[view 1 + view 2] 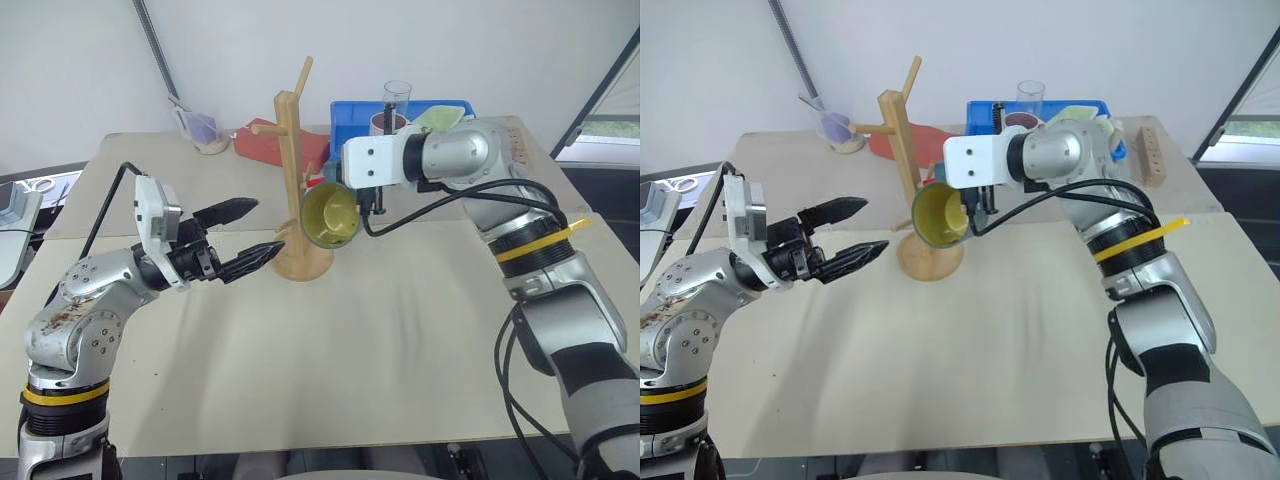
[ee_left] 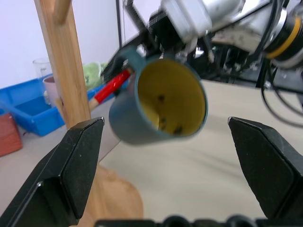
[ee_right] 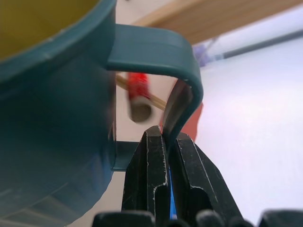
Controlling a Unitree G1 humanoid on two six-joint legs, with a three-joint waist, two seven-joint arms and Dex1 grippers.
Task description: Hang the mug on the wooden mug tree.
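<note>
Left eye view gives me the near side first: at lower left my left gripper (image 1: 253, 231) hovers over the bench (image 1: 330, 380) with its jaws apart, holding nothing, tips toward the middle of the frame. Just past those tips stands the wooden mug tree (image 1: 293, 180) on its round base. Against its post, at centre frame, the mug (image 1: 331, 213) hangs in the air, tipped on its side so the yellow-green inside faces me. My right gripper (image 3: 166, 142) reaches in from the upper right, jaws clamped on the mug's handle; the red-tipped peg (image 3: 138, 93) sits just behind the handle loop. Farther back, top centre, a blue tray (image 1: 350, 118) and a clear glass (image 1: 396, 100).
</note>
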